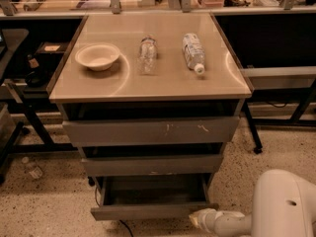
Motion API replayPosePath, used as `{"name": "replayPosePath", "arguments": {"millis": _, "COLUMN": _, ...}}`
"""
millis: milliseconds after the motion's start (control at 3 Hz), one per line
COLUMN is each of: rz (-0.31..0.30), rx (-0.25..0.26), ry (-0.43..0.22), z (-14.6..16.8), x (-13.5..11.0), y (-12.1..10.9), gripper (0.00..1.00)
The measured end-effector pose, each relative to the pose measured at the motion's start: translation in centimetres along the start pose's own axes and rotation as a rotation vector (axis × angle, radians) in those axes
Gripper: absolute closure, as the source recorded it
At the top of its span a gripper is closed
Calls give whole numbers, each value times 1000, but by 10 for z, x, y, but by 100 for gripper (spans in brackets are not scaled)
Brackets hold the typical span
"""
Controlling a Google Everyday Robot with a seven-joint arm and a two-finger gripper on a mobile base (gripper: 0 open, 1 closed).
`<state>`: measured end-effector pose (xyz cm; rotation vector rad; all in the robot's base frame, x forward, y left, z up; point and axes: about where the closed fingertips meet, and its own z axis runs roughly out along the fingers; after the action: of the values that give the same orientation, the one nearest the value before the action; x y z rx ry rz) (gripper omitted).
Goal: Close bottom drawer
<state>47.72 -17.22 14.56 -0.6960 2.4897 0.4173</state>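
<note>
At the bottom right, the robot's white arm [286,201] reaches left, low over the speckled floor [49,201]. Its end effector [199,217] sits at the right end of the bottom drawer's front, at or just beside that corner. Whether the end effector is spread or pressed together cannot be told from this angle.

The bottom drawer [148,212] is the lowest of 3 grey drawers in the cabinet. It stands pulled partly out, with its low plain front towards the camera and its shallow box open to view behind it. A dark cable [126,227] lies on the floor just under its front edge.

Above it, the middle drawer [153,165] has a pale chip on its lower edge. Higher up, the top drawer [148,131] is the widest and has white scratches on its front.

On the beige worktop [163,83] lie 3 things in a row. A pale bowl [97,57] stands upright at the left. A clear bottle [147,55] lies on its side in the middle. A labelled bottle [193,52] lies at the right, its white cap towards the camera.

To the left of the cabinet, a small bottle [32,168] lies on the floor.
</note>
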Motion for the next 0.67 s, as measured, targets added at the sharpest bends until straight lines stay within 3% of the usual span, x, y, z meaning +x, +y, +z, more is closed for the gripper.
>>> {"name": "replayPosePath", "arguments": {"millis": 667, "rz": -36, "rx": 27, "ry": -31, "z": 24, "x": -28, "y": -29, "gripper": 100}}
